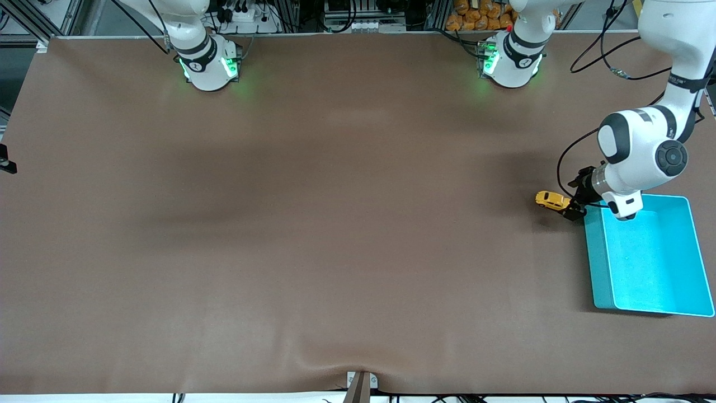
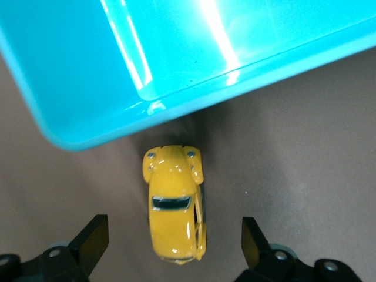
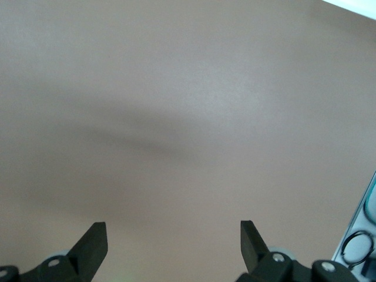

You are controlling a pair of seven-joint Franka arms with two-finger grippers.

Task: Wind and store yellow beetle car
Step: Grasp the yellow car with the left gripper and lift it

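Here the yellow beetle car (image 1: 552,200) sits on the brown counter (image 1: 313,224), just beside the teal bin (image 1: 693,246), toward the left arm's end of the counter and outside the bin. The left end effector (image 1: 574,208) is low over the counter right at the car, between it and the bin's corner. In the left wrist view its two fingers are spread wide, one on each side of the car (image 2: 174,202), touching neither flank and gripping nothing. The car's long axis runs straight out from the wrist toward the bin's rim (image 2: 194,100), so the fingers face its two long sides; closing them would likely pinch it across its width. That alignment is what the next move seems to depend on.

The left arm is clearly the nearer one. The right end effector (image 3: 173,247) is also open and empty, waiting over bare counter; only its tip shows at the left edge of the front view.
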